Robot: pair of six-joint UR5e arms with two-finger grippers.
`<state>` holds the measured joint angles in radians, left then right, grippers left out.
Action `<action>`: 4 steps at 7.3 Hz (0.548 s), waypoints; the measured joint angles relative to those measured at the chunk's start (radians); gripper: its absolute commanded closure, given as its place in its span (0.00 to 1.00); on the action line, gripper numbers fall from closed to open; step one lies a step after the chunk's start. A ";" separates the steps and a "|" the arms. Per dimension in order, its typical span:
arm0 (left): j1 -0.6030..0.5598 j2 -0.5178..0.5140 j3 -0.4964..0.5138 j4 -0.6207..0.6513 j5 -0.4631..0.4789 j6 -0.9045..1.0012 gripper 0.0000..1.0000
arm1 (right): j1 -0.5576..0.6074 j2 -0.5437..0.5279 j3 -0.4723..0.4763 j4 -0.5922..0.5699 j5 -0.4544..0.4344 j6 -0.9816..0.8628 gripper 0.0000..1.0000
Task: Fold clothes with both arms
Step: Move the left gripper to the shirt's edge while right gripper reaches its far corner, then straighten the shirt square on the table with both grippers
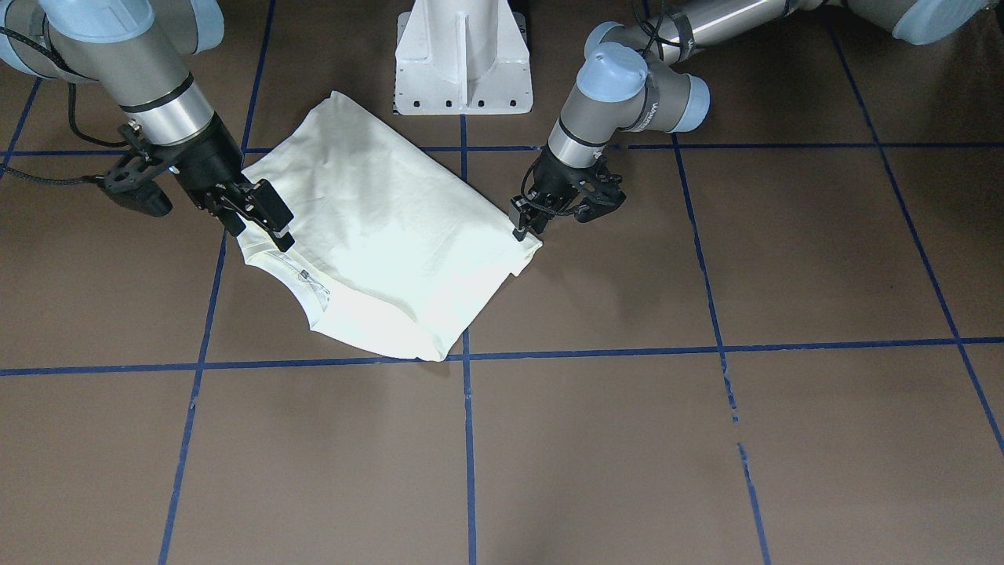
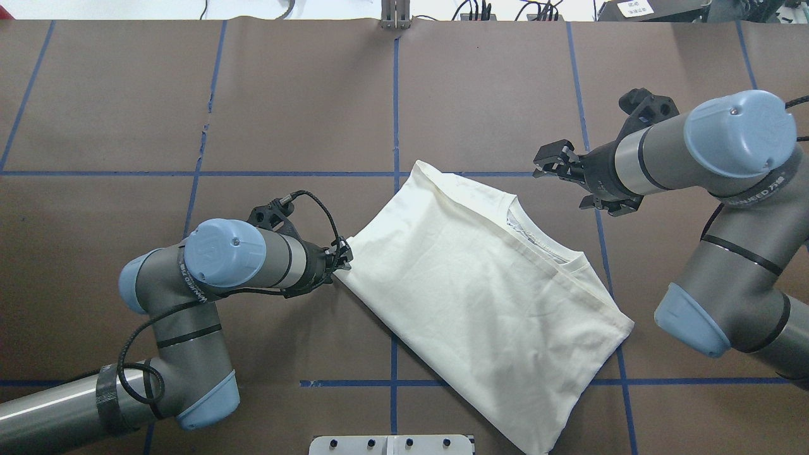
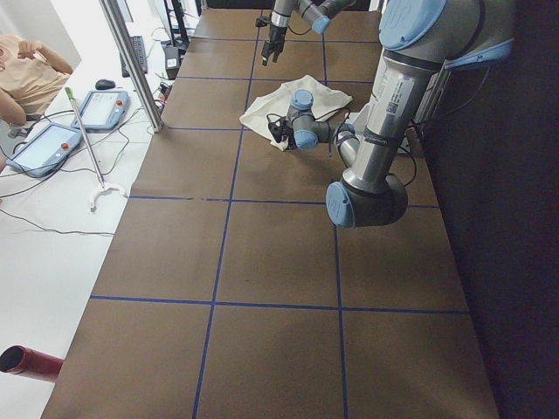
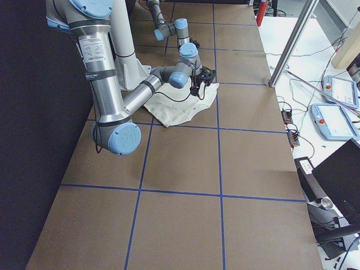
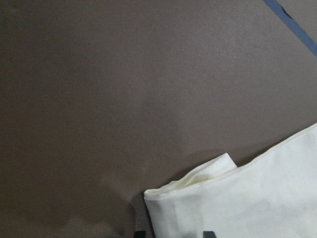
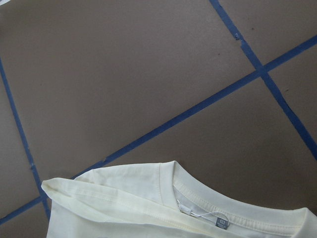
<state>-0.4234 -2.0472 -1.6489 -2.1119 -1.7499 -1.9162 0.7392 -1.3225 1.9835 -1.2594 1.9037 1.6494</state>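
My cream-white long-sleeved shirt point(image 2: 480, 284) lies folded into a rough oblong on the brown paper-covered counter point(image 2: 284, 114), set aslant across the blue tape grid lines point(image 2: 395, 95), with its plain back uppermost and no print showing. It sits just in front of my white pedestal base point(image 1: 463, 63). The ribbed collar point(image 2: 537, 237) peeks out along the edge nearest my right arm, and my right wrist camera shows a small grey label point(image 6: 221, 223) stitched inside it. My left hand point(image 1: 522, 227) is down at the counter, at the shirt's corner on my left. In my left wrist view the two black fingertips point(image 5: 208, 234) stand either side of that layered corner with cloth between them. Whether they actually nip the fabric I cannot tell. My right hand point(image 2: 540, 163) hangs above the counter near the collar side, its two black fingers spread apart and holding nothing. From overhead it sits just beyond the shirt's edge, clear of the cloth.
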 measured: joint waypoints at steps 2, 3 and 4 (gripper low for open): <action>0.000 -0.003 0.003 0.001 0.004 -0.001 1.00 | -0.001 0.001 0.000 0.000 0.000 0.001 0.00; -0.001 -0.003 0.005 0.001 0.014 0.001 1.00 | -0.001 0.002 -0.001 0.000 0.000 0.002 0.00; -0.005 -0.004 0.007 0.001 0.026 0.011 1.00 | -0.001 0.002 -0.002 0.000 0.000 0.003 0.00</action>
<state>-0.4282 -2.0513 -1.6422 -2.1112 -1.7243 -1.9049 0.7380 -1.3208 1.9820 -1.2594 1.9037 1.6529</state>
